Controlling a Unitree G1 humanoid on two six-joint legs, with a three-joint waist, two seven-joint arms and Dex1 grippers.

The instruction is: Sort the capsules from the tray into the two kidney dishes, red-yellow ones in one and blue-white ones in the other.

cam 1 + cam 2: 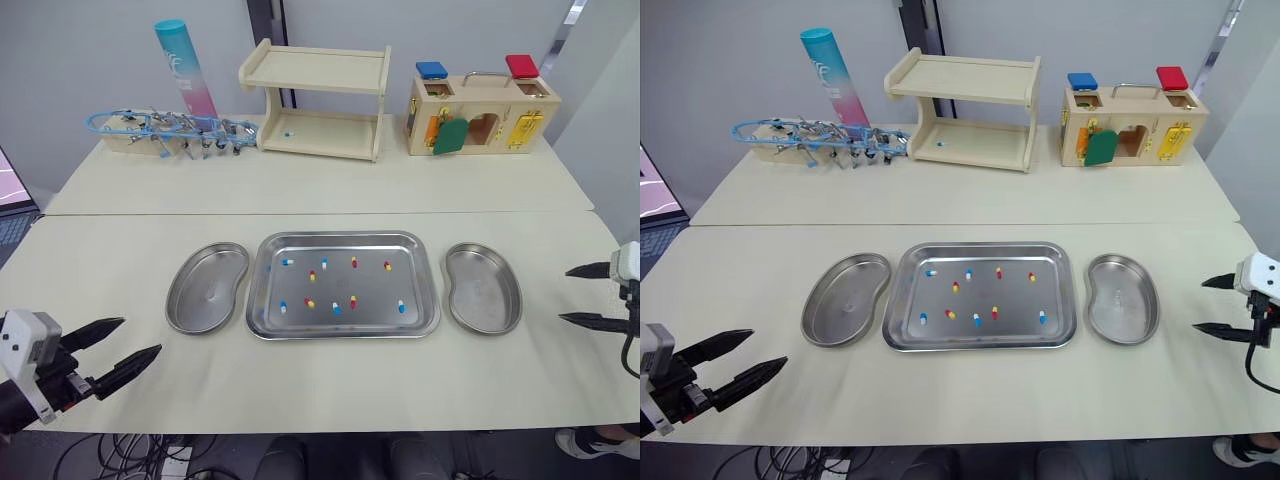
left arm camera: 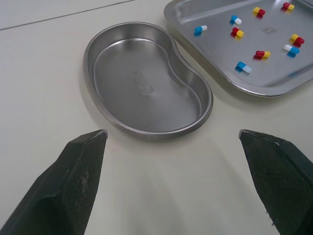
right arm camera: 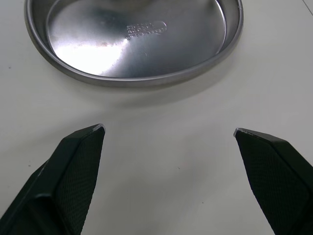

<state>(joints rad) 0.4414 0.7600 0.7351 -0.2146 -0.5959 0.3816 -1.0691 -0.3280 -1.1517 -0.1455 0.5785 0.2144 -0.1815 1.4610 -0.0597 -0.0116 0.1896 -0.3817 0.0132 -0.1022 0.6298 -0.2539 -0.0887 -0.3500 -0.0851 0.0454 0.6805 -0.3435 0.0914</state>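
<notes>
Ten capsules (image 1: 309, 302) lie in the tray (image 1: 343, 238) between two kidney dishes (image 1: 207, 290).

Bare worktop (image 1: 320, 390) is left before the tray (image 1: 420, 280), left kidney dish (image 1: 207, 290) and right kidney dish (image 1: 484, 290), which are parted by narrow gaps. The back is crowded by a wooden shelf (image 1: 318, 105) and latch box (image 1: 482, 118).
</notes>
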